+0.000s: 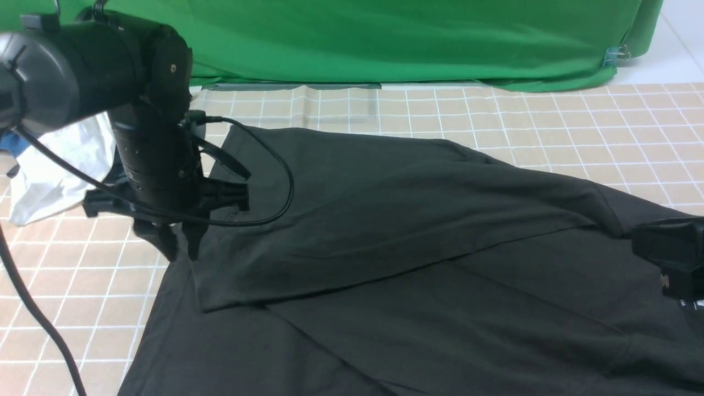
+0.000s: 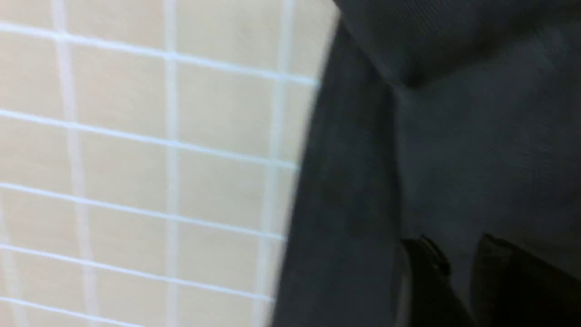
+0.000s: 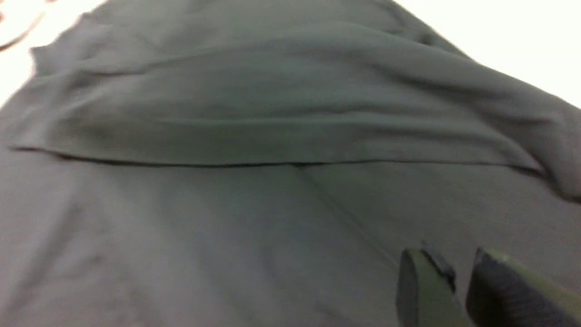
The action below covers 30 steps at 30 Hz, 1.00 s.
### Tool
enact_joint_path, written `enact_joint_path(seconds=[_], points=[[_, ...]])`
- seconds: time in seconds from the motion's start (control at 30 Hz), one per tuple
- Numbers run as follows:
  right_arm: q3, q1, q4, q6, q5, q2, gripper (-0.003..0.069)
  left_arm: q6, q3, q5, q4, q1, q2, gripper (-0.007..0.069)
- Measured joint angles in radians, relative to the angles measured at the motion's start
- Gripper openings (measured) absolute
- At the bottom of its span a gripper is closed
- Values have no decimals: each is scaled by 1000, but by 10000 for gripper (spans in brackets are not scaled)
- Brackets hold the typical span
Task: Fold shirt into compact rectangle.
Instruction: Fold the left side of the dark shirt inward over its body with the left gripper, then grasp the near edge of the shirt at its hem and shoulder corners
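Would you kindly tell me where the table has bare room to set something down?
Free: beige checked tablecloth at far right, between green backdrop cloth and black cotton T-shirt; also near left, beside the shirt's edge. Crowded: far left, white garment beside the black left arm.

Staged robot lab: green backdrop [image 1: 385,38], gridded tablecloth [image 1: 550,121].

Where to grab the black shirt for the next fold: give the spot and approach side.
Probably the shirt's left edge, by the corner of its folded flap. Come from the robot's left, over the checked cloth: both layers end there, flat and exposed, and the left gripper hovers beside it.
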Motion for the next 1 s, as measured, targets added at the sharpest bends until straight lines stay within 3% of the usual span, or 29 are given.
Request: enact_joint_path(seconds=[0.07, 0.2, 0.33, 0.5, 0.67, 0.8, 1.0], points=[[-17, -46, -66, 60, 41, 40, 196, 0, 0, 0, 49, 0, 0, 310], [-90, -163, -101, 82, 113, 146, 196, -3, 0, 0, 55, 1, 0, 414], [-162, -304, -88, 82, 133, 292, 207, 20, 0, -1, -45, -11, 0, 423], [-236, -441, 66, -18, 138, 524, 309, 30, 0, -85, -91, -61, 1, 309], [-324, -457, 162, -86, 135, 763, 461, 30, 0, -143, -116, -67, 55, 143], [-392, -457, 172, -90, 118, 900, 531, 35, 0, -152, -116, -67, 126, 31], [-459, -457, 173, -79, 76, 1000, 542, 42, 0, -183, -116, -67, 172, 11]])
